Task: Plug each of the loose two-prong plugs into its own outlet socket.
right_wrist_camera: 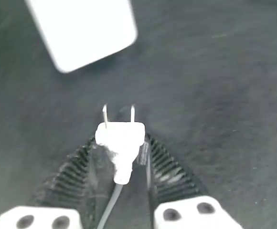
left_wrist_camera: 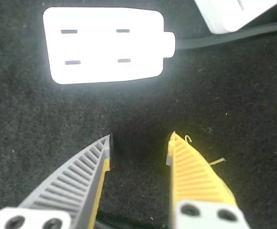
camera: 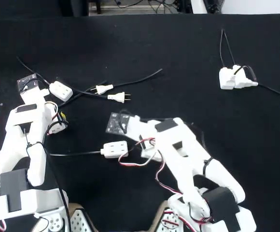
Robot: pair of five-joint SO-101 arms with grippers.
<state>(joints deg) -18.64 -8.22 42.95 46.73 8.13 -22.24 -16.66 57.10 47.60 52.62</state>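
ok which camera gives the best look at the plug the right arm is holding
The right wrist view: the two-prong plug sits held in the right gripper, both prongs clear. In the high view the right arm seems to hide it. The left wrist view faces an outlet instead.

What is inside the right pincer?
A white two-prong plug sits clamped in the right pincer, prongs pointing toward a white outlet block. Its cord runs back between the fingers, which cover the plug's sides.
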